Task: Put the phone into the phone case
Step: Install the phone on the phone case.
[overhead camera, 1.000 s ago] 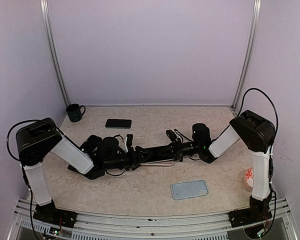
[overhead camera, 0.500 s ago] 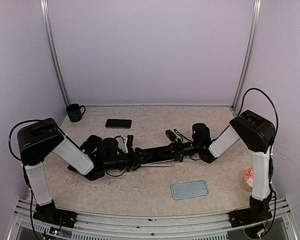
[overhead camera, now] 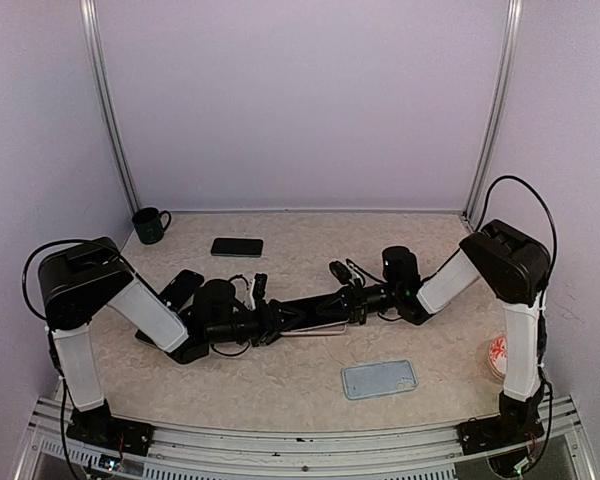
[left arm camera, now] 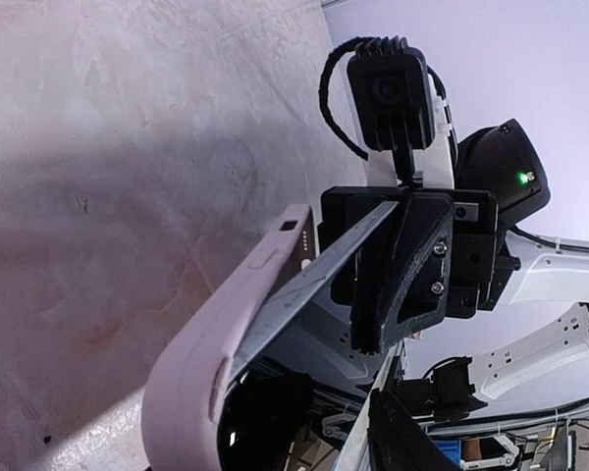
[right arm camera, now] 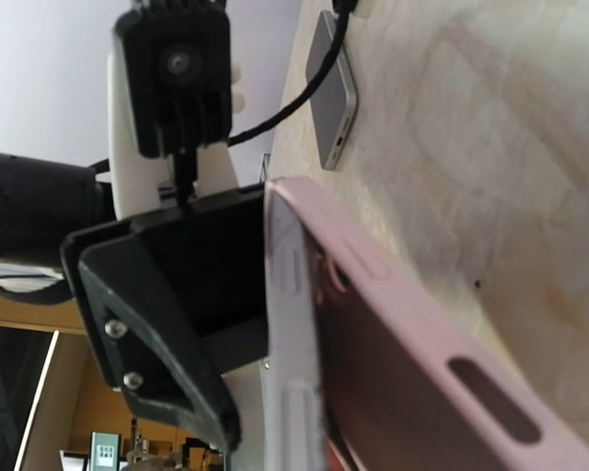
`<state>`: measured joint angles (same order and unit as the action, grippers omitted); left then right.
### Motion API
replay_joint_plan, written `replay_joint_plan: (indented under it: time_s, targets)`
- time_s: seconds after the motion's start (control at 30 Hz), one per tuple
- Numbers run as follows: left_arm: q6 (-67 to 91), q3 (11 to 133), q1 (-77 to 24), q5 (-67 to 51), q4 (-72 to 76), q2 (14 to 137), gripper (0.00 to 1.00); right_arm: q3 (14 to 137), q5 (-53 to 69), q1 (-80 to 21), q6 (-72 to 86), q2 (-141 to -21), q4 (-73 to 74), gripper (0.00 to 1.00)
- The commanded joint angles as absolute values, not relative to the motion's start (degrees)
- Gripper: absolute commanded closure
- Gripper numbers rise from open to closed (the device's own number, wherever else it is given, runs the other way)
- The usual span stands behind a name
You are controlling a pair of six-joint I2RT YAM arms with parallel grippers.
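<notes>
Right claw (overhead camera: pixel 342 300) pinching phone (left arm camera: pixel 304 280) in pink case (left arm camera: pixel 211 348); left claw (overhead camera: pixel 280 318) state unclear

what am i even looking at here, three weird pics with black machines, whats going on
These are two robot arms bolted at the near edge of a table. The wide picture comes from a fixed camera above and behind them. The other two come from small cameras on each wrist, so each sees its own fingers up close and the other arm's camera facing it.

In the middle, the left gripper and the right gripper meet around a phone in a pink case. The right gripper is shut on one end; the left gripper's jaws sit around the other end, and I cannot tell how firmly. Whether the phone is fully seated in the case is not clear.

Also on the table: a dark mug, a black phone, a light blue case, and a small red and white object.
</notes>
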<state>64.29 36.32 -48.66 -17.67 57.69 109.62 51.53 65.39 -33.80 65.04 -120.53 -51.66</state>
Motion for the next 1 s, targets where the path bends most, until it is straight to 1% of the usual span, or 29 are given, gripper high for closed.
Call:
replay_joint_plan:
  time_s: [0.0, 0.3, 0.4, 0.57, 0.73, 0.87, 0.97]
  targets:
    - [63.94, 36.62, -48.95, -19.42, 68.6, 109.29, 0.54, 51.94, 66.18, -35.23, 63.63, -120.14, -48.41, 0.93]
    - [64.25, 36.3, -49.03, -20.03, 70.52, 109.42, 0.66, 51.93, 66.64, -35.19, 64.23, -119.77, -49.72, 0.91]
    - [64.32, 36.3, -49.03, -20.11, 70.83, 109.49, 0.68, 51.94, 66.88, -35.23, 64.25, -119.7, -49.75, 0.9]
    - [64.64, 36.21, -49.04, -20.46, 71.51, 109.64, 0.78, 51.99, 67.24, -35.24, 63.87, -119.54, -49.25, 0.89]
    - [64.85, 36.21, -49.04, -20.81, 72.13, 109.93, 0.82, 52.11, 67.68, -35.24, 63.32, -119.38, -48.6, 0.88]
    - [65.04, 36.15, -49.0, -21.0, 72.55, 109.97, 0.83, 52.57, 68.19, -35.23, 61.72, -118.95, -46.25, 0.82]
    - [64.95, 36.06, -49.03, -21.15, 72.68, 109.95, 0.85, 53.48, 68.2, -35.09, 58.71, -118.06, -41.56, 0.77]
